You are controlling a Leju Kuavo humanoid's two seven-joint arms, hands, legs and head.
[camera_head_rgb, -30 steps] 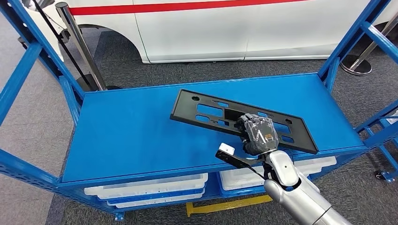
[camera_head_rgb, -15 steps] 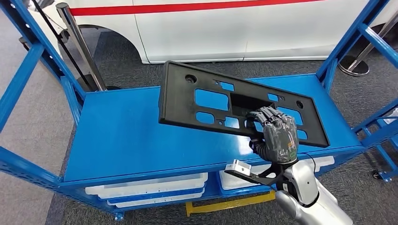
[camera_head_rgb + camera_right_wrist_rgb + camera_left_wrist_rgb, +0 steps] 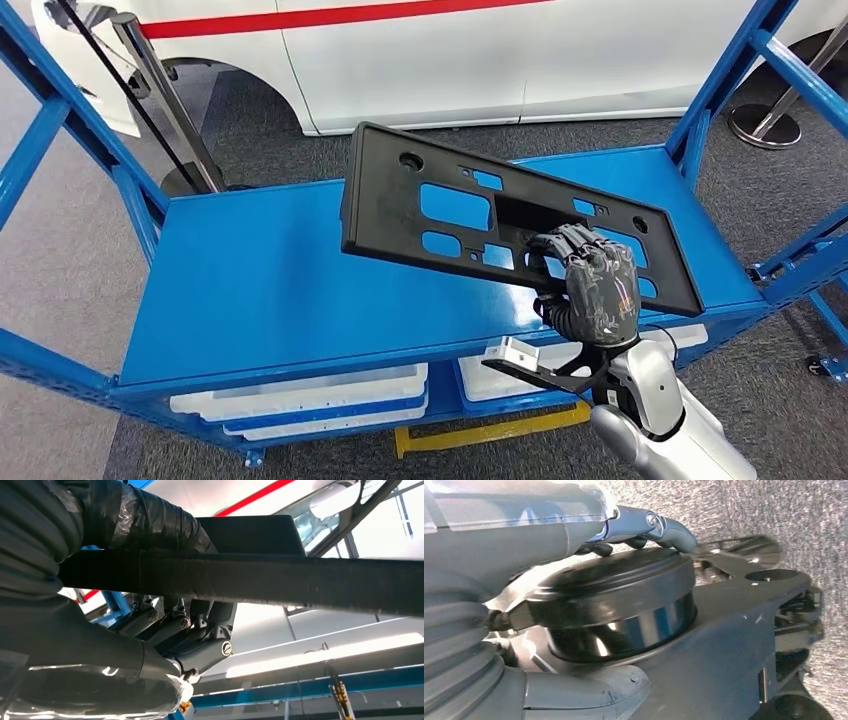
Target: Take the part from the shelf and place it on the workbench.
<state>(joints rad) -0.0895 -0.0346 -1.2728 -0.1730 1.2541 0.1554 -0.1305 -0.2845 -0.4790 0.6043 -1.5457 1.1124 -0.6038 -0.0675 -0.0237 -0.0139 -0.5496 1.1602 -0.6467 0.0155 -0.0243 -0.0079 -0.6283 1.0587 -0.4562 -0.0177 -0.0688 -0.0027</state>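
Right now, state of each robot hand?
Left robot hand: fingers curled, nothing visibly held; shut.
Right robot hand: holding the black part, lifted off the blue shelf.

The right hand (image 3: 590,290) grips the black part (image 3: 470,215) at its near long edge, fingers curled over the top face. The part is a flat, elongated plate with rectangular cut-outs and round holes. It is held tilted above the blue shelf (image 3: 260,290), clear of the surface. White bins (image 3: 300,395) sit below the shelf. A white vehicle (image 3: 420,55) stands behind.
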